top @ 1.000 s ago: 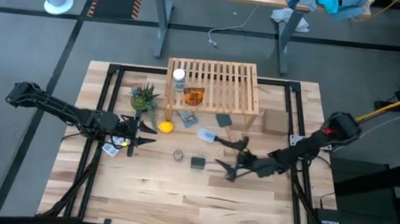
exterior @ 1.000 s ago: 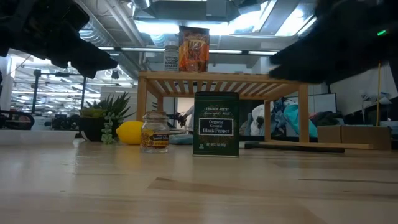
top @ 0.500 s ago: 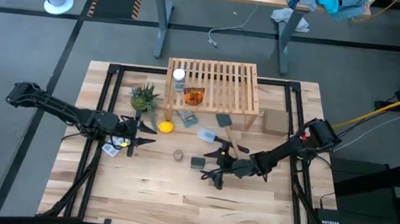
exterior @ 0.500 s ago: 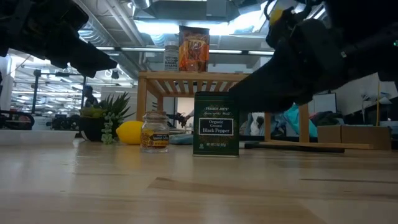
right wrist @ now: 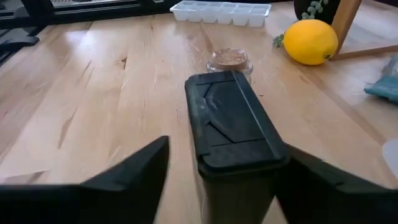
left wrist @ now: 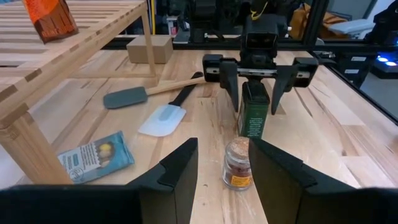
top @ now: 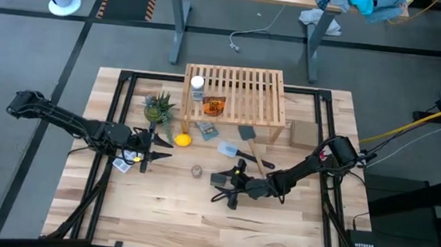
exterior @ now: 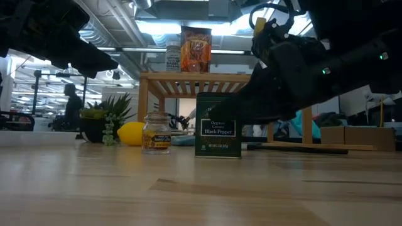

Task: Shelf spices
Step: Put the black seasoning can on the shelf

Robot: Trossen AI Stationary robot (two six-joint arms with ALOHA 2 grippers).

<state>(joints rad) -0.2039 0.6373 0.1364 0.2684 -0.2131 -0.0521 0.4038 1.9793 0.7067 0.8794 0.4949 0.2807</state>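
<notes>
Since a second ago my right gripper (top: 221,187) has slid left across the counter (top: 172,215) and now straddles the black pepper tin (left wrist: 253,112), fingers wide, not closed. Tin stands upright mid-counter, glass jar (top: 196,170) just left. Left gripper (top: 154,146) waits open near the lemon (top: 182,140). White-capped jar (top: 197,84) and orange one (top: 213,106) sit on the shelf (top: 247,90).

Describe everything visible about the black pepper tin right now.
The black pepper tin is a small dark green-black rectangular container with a flat black lid and a dark label with pale lettering reading "Organic Ground Black Pepper". It stands upright on the wooden tabletop, in front of the slatted shelf, with the small glass jar close beside it, apart. The right gripper is open, one finger on each side of the tin, not yet closed on it.
</notes>
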